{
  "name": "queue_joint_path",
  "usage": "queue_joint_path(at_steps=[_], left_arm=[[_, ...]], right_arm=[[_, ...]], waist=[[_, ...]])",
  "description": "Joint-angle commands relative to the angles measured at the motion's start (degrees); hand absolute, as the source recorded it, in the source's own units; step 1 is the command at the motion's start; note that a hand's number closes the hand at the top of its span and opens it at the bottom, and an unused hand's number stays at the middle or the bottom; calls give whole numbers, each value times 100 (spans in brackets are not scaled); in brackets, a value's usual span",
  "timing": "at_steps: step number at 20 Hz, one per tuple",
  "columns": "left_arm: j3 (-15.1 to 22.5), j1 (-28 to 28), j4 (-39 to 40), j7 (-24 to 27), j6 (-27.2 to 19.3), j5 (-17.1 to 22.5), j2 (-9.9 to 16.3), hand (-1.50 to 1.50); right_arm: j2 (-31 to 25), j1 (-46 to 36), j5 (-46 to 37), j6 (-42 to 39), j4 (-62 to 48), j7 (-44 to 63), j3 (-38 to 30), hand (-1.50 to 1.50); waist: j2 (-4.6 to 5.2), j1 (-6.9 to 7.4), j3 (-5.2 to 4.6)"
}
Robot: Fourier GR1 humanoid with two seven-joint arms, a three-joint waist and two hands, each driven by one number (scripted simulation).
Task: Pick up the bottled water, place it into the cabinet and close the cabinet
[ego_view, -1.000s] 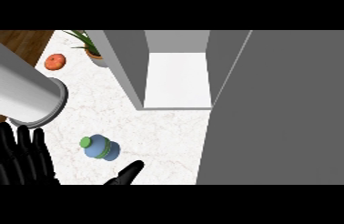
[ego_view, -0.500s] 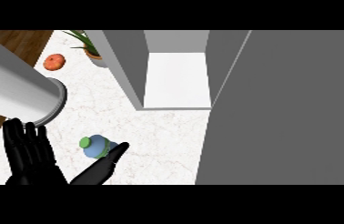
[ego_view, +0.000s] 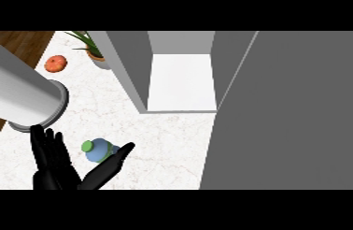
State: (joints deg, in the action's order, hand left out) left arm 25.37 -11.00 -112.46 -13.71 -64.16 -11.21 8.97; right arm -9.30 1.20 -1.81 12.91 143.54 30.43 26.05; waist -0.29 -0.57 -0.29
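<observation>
One grey cylinder (ego_view: 27, 99): seen at the far left, slanting down from the upper left edge, its round end lying over the counter just above the fingertips of the hand.
Left hand (ego_view: 52, 170): shown at the lower left, entering from the lower edge; it is spread wide, fingers (ego_view: 43, 145) straight and pointed up the view, thumb (ego_view: 114, 162) stretched out to the right. Nothing is clasped in it.
Orange fruit (ego_view: 55, 63): set near the counter's far left corner, well apart from the hand.
Potted plant (ego_view: 95, 53): placed just right of the fruit, against the cabinet's left wall; only part of its pot and leaves is seen.
Bottled water (ego_view: 101, 150): seen from above, blue with a green cap, standing on the counter between the fingers and the thumb, the thumb tip just beside it; contact cannot be told.
Counter (ego_view: 165, 140): white marbled top.
Cabinet (ego_view: 180, 79): found open, grey walls around a white floor, well apart from the bottle.
Cabinet door (ego_view: 289, 112): a broad grey panel filling the right side, swung open.
</observation>
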Motion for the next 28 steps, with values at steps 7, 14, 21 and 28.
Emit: queue_joint_path(at_steps=[7,14,21,28], left_arm=[[-1116,-321,1364,2696,1305,2176,-651,-150],[-1653,-377,2541,4212,2124,3225,-890,-150],[-1972,-139,4041,5601,2867,4130,-896,-150],[-2004,268,5109,6472,3302,4764,-897,-150]], right_arm=[[-172,-204,-468,169,756,485,116,-150],[-334,6,-362,183,890,438,60,-150],[-349,-104,-555,361,708,418,245,-150],[-503,-57,-320,343,988,488,113,-150]], waist=[[-2,50,-4],[11,27,18],[15,18,16],[16,-2,20]])
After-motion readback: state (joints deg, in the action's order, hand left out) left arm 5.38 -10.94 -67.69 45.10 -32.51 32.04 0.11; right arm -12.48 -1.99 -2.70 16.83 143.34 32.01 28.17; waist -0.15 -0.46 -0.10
